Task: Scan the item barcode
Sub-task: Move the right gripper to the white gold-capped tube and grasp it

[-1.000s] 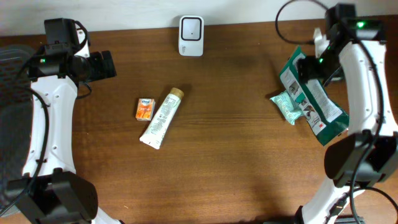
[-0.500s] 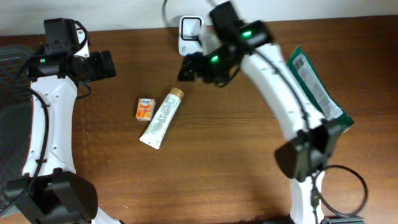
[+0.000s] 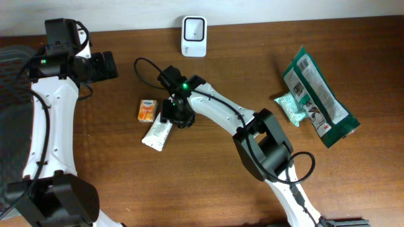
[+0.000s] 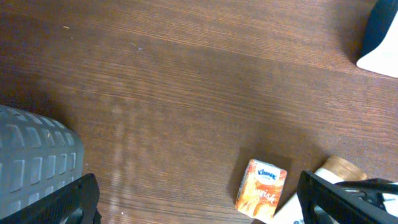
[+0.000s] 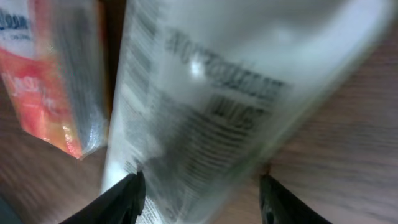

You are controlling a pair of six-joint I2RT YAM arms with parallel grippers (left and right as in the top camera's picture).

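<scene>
Tube (image 3: 156,133) lies left of centre on the surface (image 3: 227,183). Its long axis runs diagonally, with the flat crimped end toward the near-left and the cap end toward the far-right, under the arm. Right pincer (image 3: 175,113) is directly on top of the tube's upper half, having reached across from the right side. In the right wrist view the fingers (image 5: 127,199) stand either side of the tube body, across its width. That view is too blurred to say if they pinch it or only straddle it, so I cannot tell. Left pincer (image 3: 107,65) is spread wide, holds nothing, and sits well apart at the far-left. So the right arm is the one on the item.

Orange tissue pack (image 3: 147,110) sits just beside the tube on its left, close to the left finger, so there is a risk of snagging it. Scanner (image 3: 194,36) stands at the far edge, beyond the tube and slightly right of it, and the wood between them is bare. The printed side of the tube faces up. My judgement is that the move is lift, carry to the right, and set down mid-table. Green bag (image 3: 319,94) is far right, out of the path.
</scene>
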